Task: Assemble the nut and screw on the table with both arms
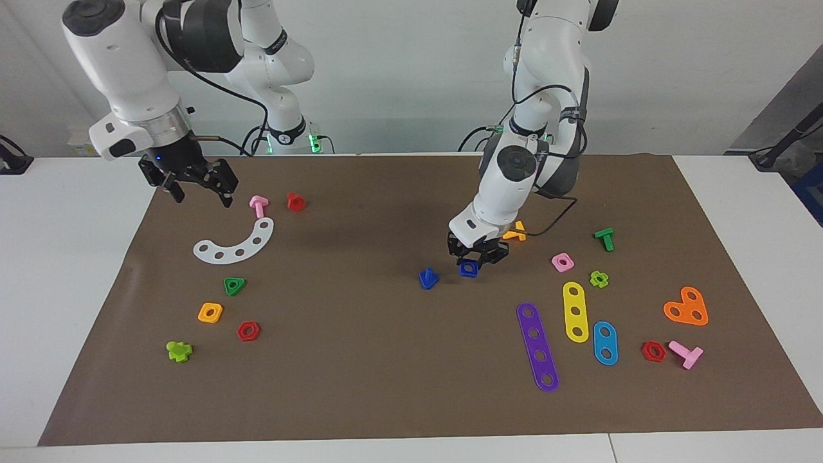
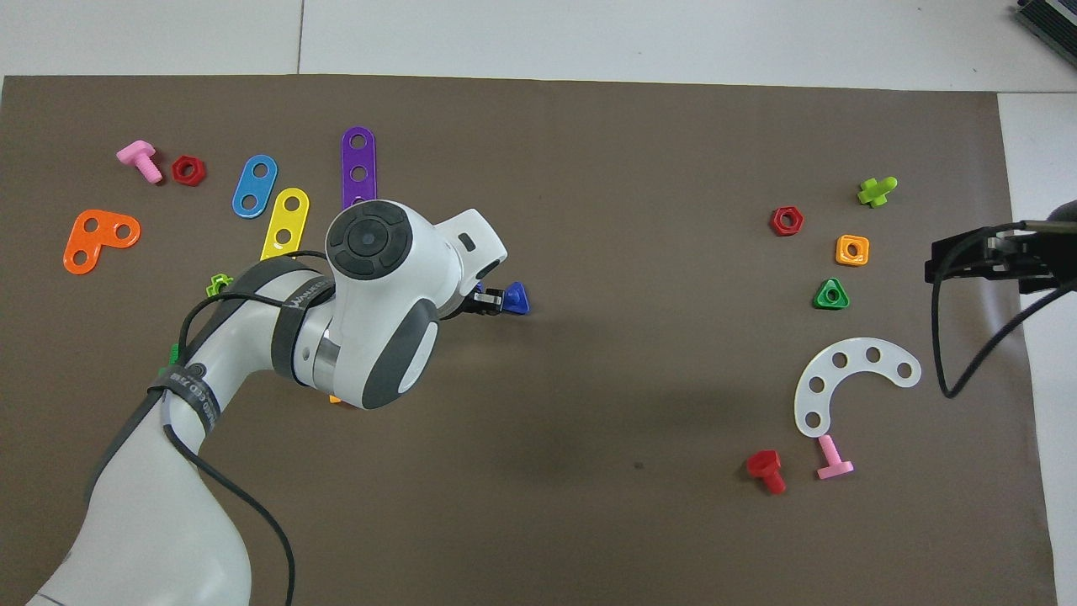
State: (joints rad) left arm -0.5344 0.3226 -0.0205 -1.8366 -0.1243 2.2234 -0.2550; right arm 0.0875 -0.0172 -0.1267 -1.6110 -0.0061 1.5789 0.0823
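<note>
My left gripper [image 1: 476,254], lowered near the middle of the brown rectangular mat [image 1: 360,386], is pinching the small dark-blue square plastic nut [image 1: 469,269]. The small dark-blue plastic screw with a triangular head [image 1: 428,278] lies on the mat just beside it, toward my right arm's end. My right gripper [image 1: 196,184], fingers spread, waits above the mat's edge at that end.

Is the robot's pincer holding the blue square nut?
Yes. The left pincer is shut on the nut, a little above the mat.
</note>
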